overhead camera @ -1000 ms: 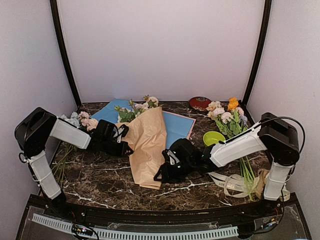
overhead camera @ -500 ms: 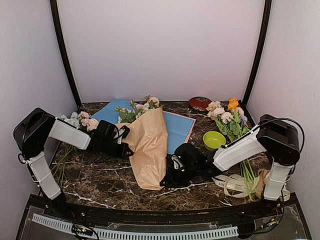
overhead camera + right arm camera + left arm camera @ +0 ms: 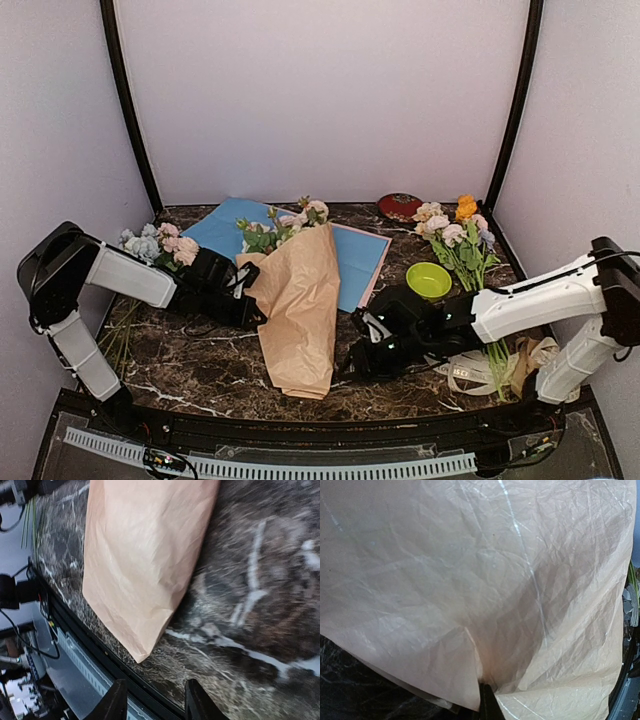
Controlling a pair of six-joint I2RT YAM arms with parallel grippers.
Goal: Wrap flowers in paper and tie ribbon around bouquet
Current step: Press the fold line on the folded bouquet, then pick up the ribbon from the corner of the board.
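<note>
Top external | left gripper (image 3: pixel 252 297) clamps paper (image 3: pixel 300 300); right gripper (image 3: pixel 352 362) parted, empty

White arm links (image 3: pixel 125 275), black joints (image 3: pixel 52 268)

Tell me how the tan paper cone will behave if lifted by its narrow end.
Probably floppy: the paper is thin, creased and lies slack on the table. Likely light, so a push would crumple it. The flowers at its wide end look loosely held and may slip out.

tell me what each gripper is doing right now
left gripper: closed, pinching the paper
right gripper: open, holding nothing
</note>
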